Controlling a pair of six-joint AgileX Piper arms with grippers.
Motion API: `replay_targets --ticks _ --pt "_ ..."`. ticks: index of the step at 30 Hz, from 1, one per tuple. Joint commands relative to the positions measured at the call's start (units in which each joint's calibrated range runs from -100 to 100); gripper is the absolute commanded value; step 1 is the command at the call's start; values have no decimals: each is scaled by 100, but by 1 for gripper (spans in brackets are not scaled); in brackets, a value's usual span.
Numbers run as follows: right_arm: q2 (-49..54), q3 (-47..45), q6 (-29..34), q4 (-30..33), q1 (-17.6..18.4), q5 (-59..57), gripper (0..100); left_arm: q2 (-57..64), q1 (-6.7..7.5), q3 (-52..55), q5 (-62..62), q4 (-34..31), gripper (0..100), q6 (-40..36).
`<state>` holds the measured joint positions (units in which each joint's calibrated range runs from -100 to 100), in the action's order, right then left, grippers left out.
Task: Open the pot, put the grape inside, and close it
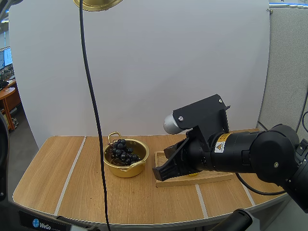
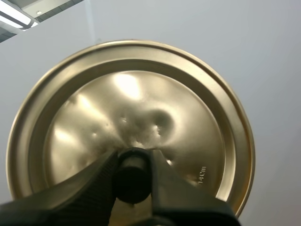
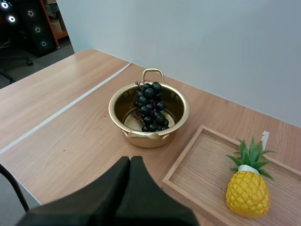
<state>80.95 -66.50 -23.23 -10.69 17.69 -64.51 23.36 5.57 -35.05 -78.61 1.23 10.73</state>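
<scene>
The lid (image 1: 97,4) is cut off by the upper border of the high view, where just a slice of its golden rim shows, high above the tabletop (image 1: 62,173). In the left wrist view its domed, dented face is plain, and the left gripper (image 2: 133,165) has its fingers (image 2: 94,188) clamped on the black knob (image 2: 132,175); the rim nearest the gripper is hidden behind them. My right arm covers most of the wooden tray (image 1: 183,182) in the high view. The right gripper (image 3: 130,165) has its fingers pressed together into one dark wedge, holding nothing, and it hangs near the tray corner closest to the pot (image 3: 120,110). The pot stands open near the middle of the tabletop, somewhat toward the back edge, just beside the tray. The bunch of grapes (image 3: 151,106) lies inside it, heaped toward the back handle. A toy pineapple (image 3: 247,188) lies on the tray, away from the pot's side. The tabletop is pale wood with light stripes, and a white screen stands behind its back edge.
</scene>
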Motion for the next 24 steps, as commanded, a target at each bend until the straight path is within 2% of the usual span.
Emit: replay_targets --ticks 1,8,11,18,24 --pt "50 -16 -15 -26 11 98 0 48 21 -40 255 -28 0 -13" --pt "50 -16 -24 139 4 98 0 48 21 -40 255 -28 0 -13" --pt "50 -16 -24 255 -106 25 0 48 21 -40 255 -28 0 -13" --pt "50 -16 -24 -109 -346 -460 0 48 21 -40 255 -28 0 -13" --pt "50 -16 -24 -109 -354 -618 0 27 21 -40 -1182 -28 0 44"
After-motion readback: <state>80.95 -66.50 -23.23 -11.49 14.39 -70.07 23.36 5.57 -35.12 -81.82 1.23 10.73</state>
